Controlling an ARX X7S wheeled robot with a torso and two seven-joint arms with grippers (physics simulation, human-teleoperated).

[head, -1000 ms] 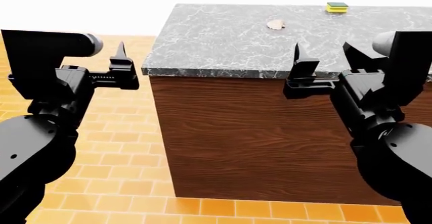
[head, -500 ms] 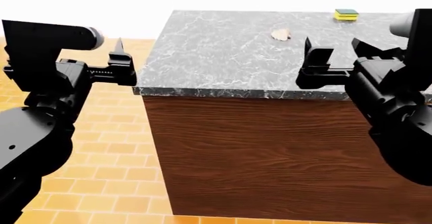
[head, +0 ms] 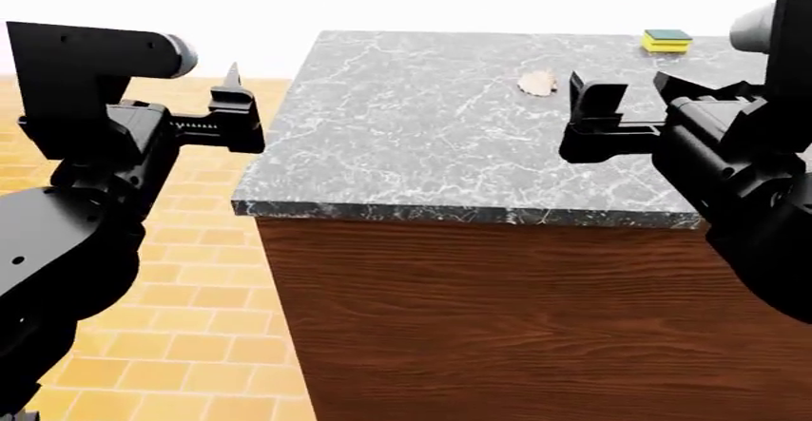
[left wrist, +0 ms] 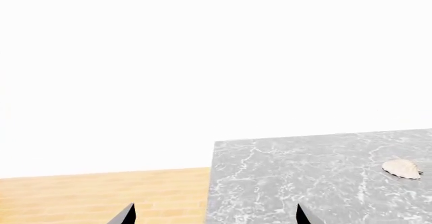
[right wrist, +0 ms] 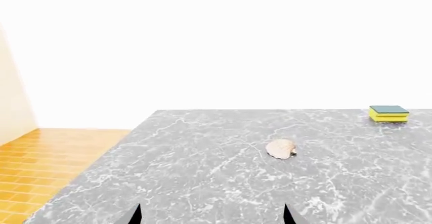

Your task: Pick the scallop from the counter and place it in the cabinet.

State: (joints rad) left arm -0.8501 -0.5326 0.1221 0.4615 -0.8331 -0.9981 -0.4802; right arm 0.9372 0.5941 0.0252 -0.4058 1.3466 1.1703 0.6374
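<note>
The scallop [head: 538, 83], a small cream ribbed shell, lies on the counter [head: 406, 136], a marble-topped block with brown wood sides, toward its far side. My right gripper [head: 628, 107] hovers open over the marble, short of the shell and slightly right of it. The right wrist view shows the scallop [right wrist: 281, 148] ahead of the right gripper [right wrist: 212, 216], whose fingertips stand wide apart. My left gripper [head: 239, 107] hangs open beside the counter's left edge, above the floor. In the left wrist view, the scallop [left wrist: 402, 169] lies far off to one side of the left gripper [left wrist: 214, 216]. The cabinet is out of view.
A yellow-and-green sponge block [head: 667, 41] sits near the counter's far right corner, beyond the shell; the right wrist view shows this sponge [right wrist: 389, 114] too. Orange tiled floor [head: 190, 278] lies left of the counter. A pale wall [right wrist: 13, 102] rises at one side.
The head view has risen and closed in on the counter, showing more marble. My right gripper now stands over the marble rather than at its front edge. Both grippers stay open.
</note>
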